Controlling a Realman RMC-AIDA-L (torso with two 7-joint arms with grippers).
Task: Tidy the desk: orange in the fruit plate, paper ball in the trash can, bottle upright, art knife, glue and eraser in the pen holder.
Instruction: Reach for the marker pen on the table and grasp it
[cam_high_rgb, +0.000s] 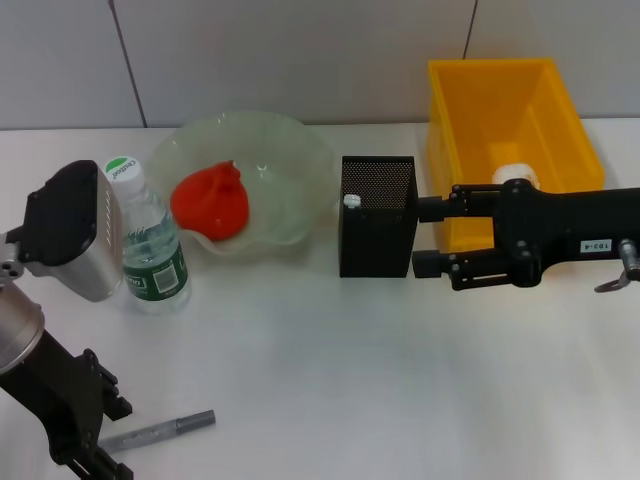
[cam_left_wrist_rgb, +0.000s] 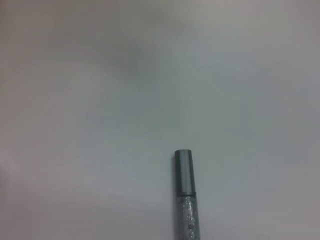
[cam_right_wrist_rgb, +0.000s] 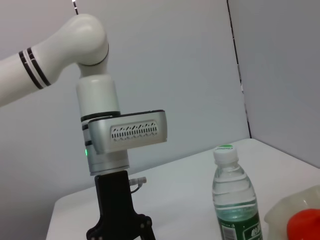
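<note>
Far left, at the near edge of the surface (cam_high_rgb: 330, 370): left hand (cam_high_rgb: 100, 452) low over the slim grey art knife (cam_high_rgb: 160, 432), which lies flat just beside it. Its prongs are apart. Likely step: picking up the knife for the pen holder.

- Centre over the glittery barrel (cam_left_wrist_rgb: 186, 220), not the smooth cap (cam_left_wrist_rgb: 184, 172).
- Close across the narrow width and lift straight up, to avoid rolling it.
- Carry high past the bottle (cam_high_rgb: 150, 240), already upright, and past the fruit plate (cam_high_rgb: 300, 150) holding the orange (cam_high_rgb: 212, 200).
- Drop end-first into the black mesh pen holder (cam_high_rgb: 377, 215).

Watch the right hand (cam_high_rgb: 420, 237), prongs apart and empty, close against the holder's right side; better to clear it first. Behind it, yellow trash can (cam_high_rgb: 500, 90) with the paper ball (cam_high_rgb: 515, 175) inside.
</note>
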